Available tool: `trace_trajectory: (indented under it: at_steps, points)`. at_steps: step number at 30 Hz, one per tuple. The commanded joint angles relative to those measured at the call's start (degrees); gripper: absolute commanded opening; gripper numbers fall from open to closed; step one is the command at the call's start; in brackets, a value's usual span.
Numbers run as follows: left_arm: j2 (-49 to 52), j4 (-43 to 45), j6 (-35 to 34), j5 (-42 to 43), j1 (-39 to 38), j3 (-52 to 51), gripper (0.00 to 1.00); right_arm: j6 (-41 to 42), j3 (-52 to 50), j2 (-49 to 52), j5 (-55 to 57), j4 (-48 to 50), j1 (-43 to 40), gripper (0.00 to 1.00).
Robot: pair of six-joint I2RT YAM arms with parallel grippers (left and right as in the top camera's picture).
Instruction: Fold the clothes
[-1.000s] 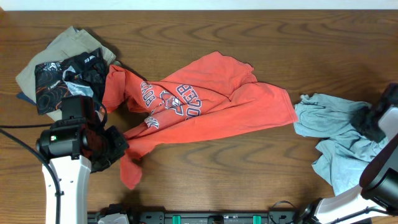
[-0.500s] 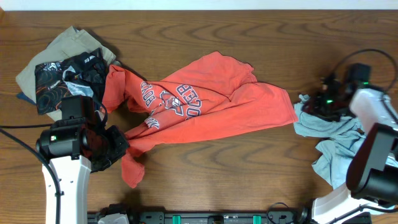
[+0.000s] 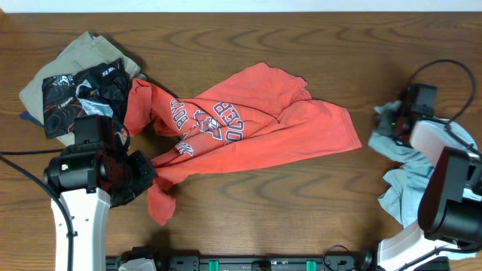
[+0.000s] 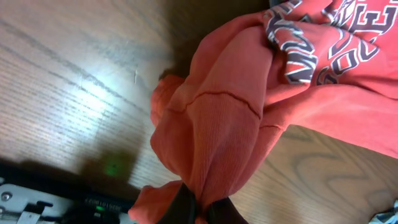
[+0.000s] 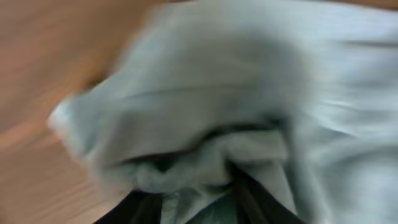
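The clothes, a coral-red T-shirt (image 3: 248,128) with dark block lettering, lies crumpled across the middle of the table. My left gripper (image 3: 147,179) is at its lower left corner, shut on a bunched fold of the red fabric (image 4: 211,124). In the left wrist view the cloth rises straight out of the pinched left gripper (image 4: 200,211). My right gripper (image 3: 392,124) is at the far right, part open at the left edge of a pale grey-blue garment (image 3: 410,184). In the blurred right wrist view, grey cloth (image 5: 217,93) fills the gap of the right gripper (image 5: 196,205).
A pile of folded khaki and black patterned garments (image 3: 75,83) sits at the back left, touching the red shirt's sleeve. The grey-blue garment spreads toward the table's right front edge. Bare wood (image 3: 286,211) shows along the front.
The right arm swung in from the right edge and moved leftward over the grey-blue garment, toward the red shirt. The left gripper and red shirt have hardly moved.
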Motion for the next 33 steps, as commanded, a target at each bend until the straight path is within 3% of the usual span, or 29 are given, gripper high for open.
trace_trajectory:
  at_steps: [1, 6, 13, 17, 20, 33]
  points:
    - [-0.04, 0.02, 0.72, 0.48, 0.24, 0.13, 0.06, 7.85, 2.14, 1.31, 14.27, -0.46, -6.54, 0.38]
    - [-0.04, 0.04, 0.74, 0.46, 0.24, 0.13, 0.06, 4.70, 10.45, 1.09, -6.01, -8.20, -12.74, 0.49]
    - [-0.02, 0.02, 0.74, 0.46, 0.24, 0.13, 0.06, -5.25, 15.39, 0.52, -34.16, -26.12, -10.23, 0.62]
    - [-0.02, 0.04, 0.74, 0.44, 0.24, 0.13, 0.06, -9.09, 12.48, 0.57, -33.68, -32.59, -5.79, 0.64]
    - [-0.02, 0.20, 0.74, 0.44, 0.24, 0.13, 0.06, -9.38, 8.96, 0.59, -30.29, -32.00, -2.05, 0.68]
    - [-0.02, 0.17, 0.79, 0.44, 0.24, 0.11, 0.06, 0.20, -0.79, 0.59, -26.80, -16.28, 12.70, 0.69]
